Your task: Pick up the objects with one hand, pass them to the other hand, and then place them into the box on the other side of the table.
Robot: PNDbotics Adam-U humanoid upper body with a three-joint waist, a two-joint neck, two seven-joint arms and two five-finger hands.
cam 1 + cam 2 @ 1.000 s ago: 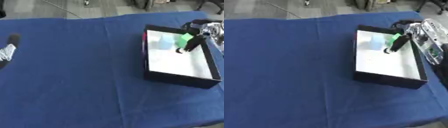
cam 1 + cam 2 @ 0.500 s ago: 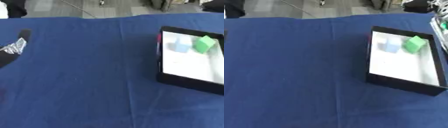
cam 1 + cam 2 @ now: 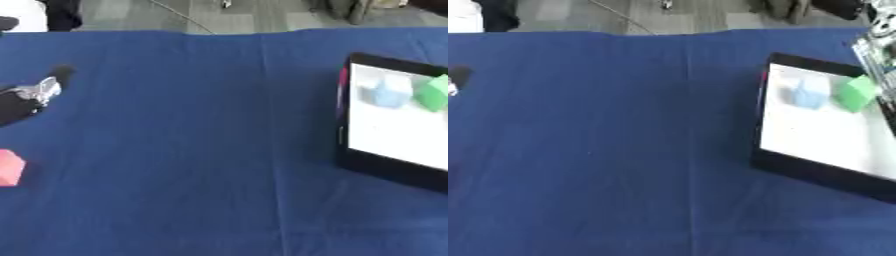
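Counter (image 3: 175,150): blue cloth, fills the view.
Box (image 3: 765,125): black walls, white floor, 3 o'clock edge; holds a pale blue block (image 3: 808,93) and a green block (image 3: 856,93).
Left hand (image 3: 31,97): 9 o'clock edge; fingers partly shown, whether apart or together cannot be told.
Right hand: 2 o'clock edge, partly shown.
Pink block (image 3: 9,167): loose at 8 o'clock, near the left hand, toward 6 o'clock from it; likely next pick, left hand nearer.

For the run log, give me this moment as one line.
left hand: left edge, moving | pink block: on cloth | green block, blue block: in box
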